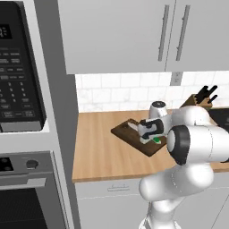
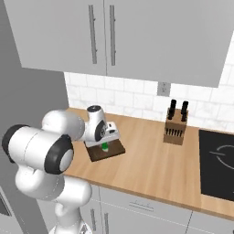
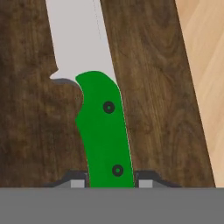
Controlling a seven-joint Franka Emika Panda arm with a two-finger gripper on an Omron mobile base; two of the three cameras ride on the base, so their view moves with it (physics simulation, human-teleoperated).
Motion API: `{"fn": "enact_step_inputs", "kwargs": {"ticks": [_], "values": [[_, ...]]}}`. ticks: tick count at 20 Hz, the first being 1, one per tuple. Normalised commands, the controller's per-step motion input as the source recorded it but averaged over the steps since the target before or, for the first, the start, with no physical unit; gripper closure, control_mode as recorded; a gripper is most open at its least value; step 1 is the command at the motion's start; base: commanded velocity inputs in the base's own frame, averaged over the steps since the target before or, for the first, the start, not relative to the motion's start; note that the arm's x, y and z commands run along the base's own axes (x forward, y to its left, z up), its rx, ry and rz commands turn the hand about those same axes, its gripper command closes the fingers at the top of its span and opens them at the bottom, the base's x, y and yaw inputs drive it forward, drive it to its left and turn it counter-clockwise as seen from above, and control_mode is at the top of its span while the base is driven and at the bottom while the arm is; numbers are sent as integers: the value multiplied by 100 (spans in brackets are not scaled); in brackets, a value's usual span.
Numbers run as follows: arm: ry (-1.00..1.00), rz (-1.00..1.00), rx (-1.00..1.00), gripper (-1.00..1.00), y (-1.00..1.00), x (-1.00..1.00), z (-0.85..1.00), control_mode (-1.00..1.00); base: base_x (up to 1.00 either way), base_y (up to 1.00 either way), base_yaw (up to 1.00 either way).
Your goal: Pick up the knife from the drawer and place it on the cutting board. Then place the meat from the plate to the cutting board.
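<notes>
From the left base view, the white arm is blocking part of the cutting board (image 1: 134, 134) on the counter (image 1: 98, 152), a knife block (image 1: 199, 100) standing behind. From the right, the tool (image 2: 106, 145) is hanging over the board. In the hand view, the tool is clamping the knife (image 3: 103, 127) by its green handle, silver blade lying over the dark board.

Green-handled knife (image 3: 105, 131) flat over dark cutting board (image 3: 153, 87), handle gripped.

There is one knife (image 3: 103, 109) with a green handle. It lies on one brown cutting board (image 3: 148, 87). One wooden knife block (image 2: 175, 129) stands on the counter, and I think several black handles stick out, though they are small. One microwave (image 1: 20, 67), one oven (image 1: 27, 192).
</notes>
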Motion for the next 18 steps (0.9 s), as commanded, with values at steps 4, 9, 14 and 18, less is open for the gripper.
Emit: {"fn": "enact_step_inputs", "kwargs": {"ticks": [4, 9, 14, 18], "values": [[0, 0, 0, -100, 0, -3, 9, -100, 0, 0, 0], [-3, 0, 0, -100, 8, -34, 44, -100, 0, 0, 0], [-3, 0, 0, -100, 8, -96, 51, -100, 0, 0, 0], [0, 0, 0, -100, 0, -66, 60, -100, 0, 0, 0]]}}
